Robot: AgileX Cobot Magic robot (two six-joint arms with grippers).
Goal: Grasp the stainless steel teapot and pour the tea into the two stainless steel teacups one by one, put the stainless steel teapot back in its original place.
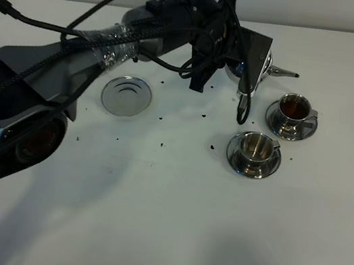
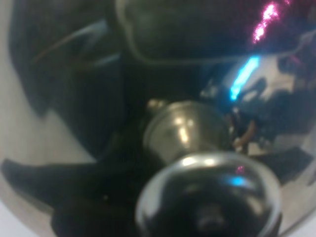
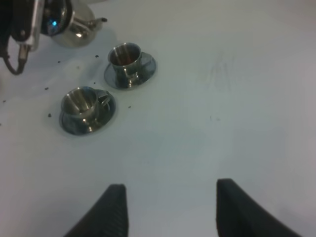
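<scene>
Abt halfway, I'd say. L gripper (image 1: 246,72) is over the stainless steel teapot (image 3: 74,28) twd the table's (image 1: 167,227) far edge, just beyond the cups. Its jaws are pressed together, prob. on the handle, tho the grip itself is hidden. Pot is off its coaster (image 1: 126,95), which sits bare, well apart twd the left edge. Far teacup (image 1: 294,108) holds dark reddish tea, so 1st pour looks done. Near teacup (image 1: 257,146) looks empty: 2nd pour left, then pot back on coaster. Spout aims twd the far teacup. Dark specks (image 1: 161,145) lie btw coaster & cups. R gripper (image 3: 170,212) is spread, holding nothing, well apart from the cups.
</scene>
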